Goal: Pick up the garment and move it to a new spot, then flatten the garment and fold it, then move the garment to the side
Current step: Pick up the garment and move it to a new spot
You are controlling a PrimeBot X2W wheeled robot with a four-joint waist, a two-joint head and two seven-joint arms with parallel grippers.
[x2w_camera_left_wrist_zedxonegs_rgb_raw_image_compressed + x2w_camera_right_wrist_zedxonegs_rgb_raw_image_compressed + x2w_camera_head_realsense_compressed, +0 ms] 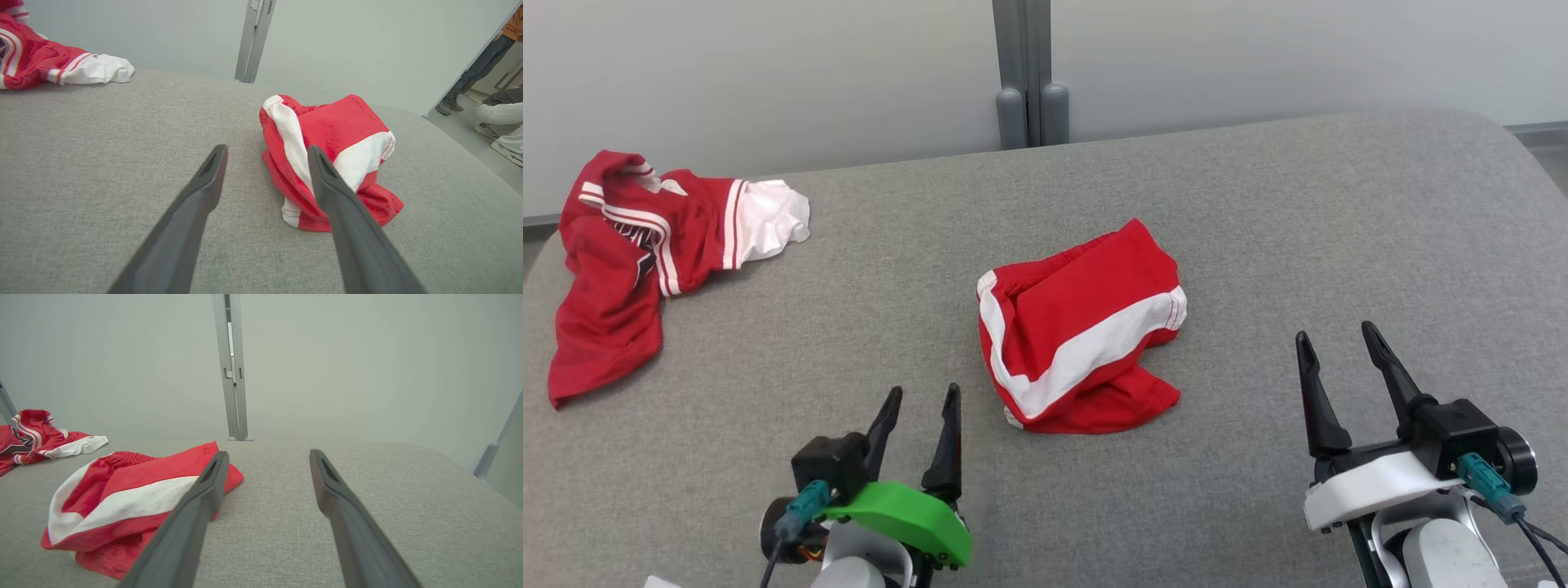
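The garment [1078, 327] is gripped by neither pair: the left jaws and the right jaws are both spread apart and empty, low over the bench [1258, 245]. It lies bunched between them, just ahead and to the right of the left jaws, further from the right jaws. Flattening is judged to be the step in hand. An edge must next be pinched at each side and drawn outward. Far to the left, a jersey [629, 245] is heaped. People's legs [482, 69] are added by the left wrist view, while both jaws together are given by the head view.
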